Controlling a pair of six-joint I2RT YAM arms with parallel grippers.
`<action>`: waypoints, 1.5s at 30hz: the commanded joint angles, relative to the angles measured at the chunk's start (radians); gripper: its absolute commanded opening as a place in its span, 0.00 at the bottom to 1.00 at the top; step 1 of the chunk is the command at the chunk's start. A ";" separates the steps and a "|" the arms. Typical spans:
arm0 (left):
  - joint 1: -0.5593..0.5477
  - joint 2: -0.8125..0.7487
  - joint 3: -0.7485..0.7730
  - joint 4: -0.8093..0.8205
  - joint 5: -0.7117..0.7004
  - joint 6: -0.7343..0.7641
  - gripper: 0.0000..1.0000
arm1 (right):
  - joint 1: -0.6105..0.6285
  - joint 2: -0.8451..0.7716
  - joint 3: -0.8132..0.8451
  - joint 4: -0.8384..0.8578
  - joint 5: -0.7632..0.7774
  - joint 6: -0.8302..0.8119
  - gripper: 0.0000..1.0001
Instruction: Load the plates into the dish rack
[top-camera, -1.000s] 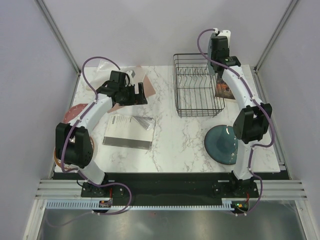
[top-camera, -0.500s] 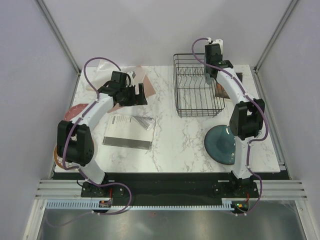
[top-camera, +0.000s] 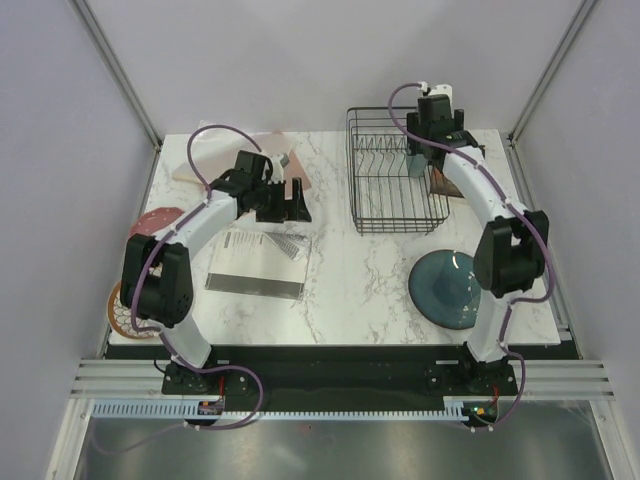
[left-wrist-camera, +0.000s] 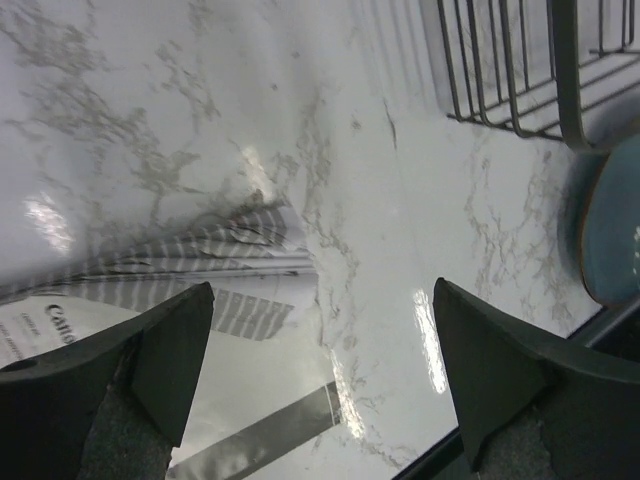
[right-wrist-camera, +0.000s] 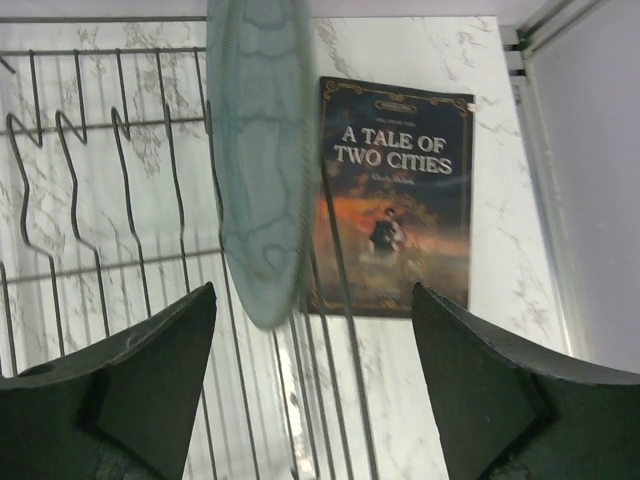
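Calling this plate one of four done, or close to it. Got the green plate (right-wrist-camera: 258, 170) standing on edge among the wires at the right end of the rack (top-camera: 355, 185), up by the far right corner of the desk (top-camera: 350, 285). Got the right gripper (right-wrist-camera: 310, 320) above it with fingers spread wide on either side and not touching, so reading this as the let-go. Can't tell about proper seating in a slot.

Same deal with the left gripper (left-wrist-camera: 322, 300): fingers wide apart, holding nothing, hanging over the middle of the desk by a leaflet (top-camera: 255, 265).

Next move, at a guess: pull the right gripper up and clear without clipping that plate, then go for the blue plate (top-camera: 445, 290) lying flat near the right edge. Needs a rim grab, being flat on the desk, and could slide. Leaves the pink plate (top-camera: 152, 222) at the left edge and the patterned plate (top-camera: 118, 308) by the near left corner, closer to the left gripper.

Worth minding the book (right-wrist-camera: 395, 190) lying just beside the rack toward the right edge, plus the leaflet between the left-side plates and the rack.
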 joint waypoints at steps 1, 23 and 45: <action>-0.080 -0.092 -0.089 0.068 0.125 0.051 0.95 | -0.002 -0.268 -0.150 0.000 -0.023 -0.063 0.91; -0.168 -0.316 -0.530 0.316 0.223 -0.159 0.86 | -0.070 -0.722 -0.927 -0.381 -0.661 -0.985 0.52; -0.621 0.087 -0.348 0.845 -0.209 -0.549 0.76 | -0.081 -0.947 -0.812 -0.272 -0.569 -0.285 0.58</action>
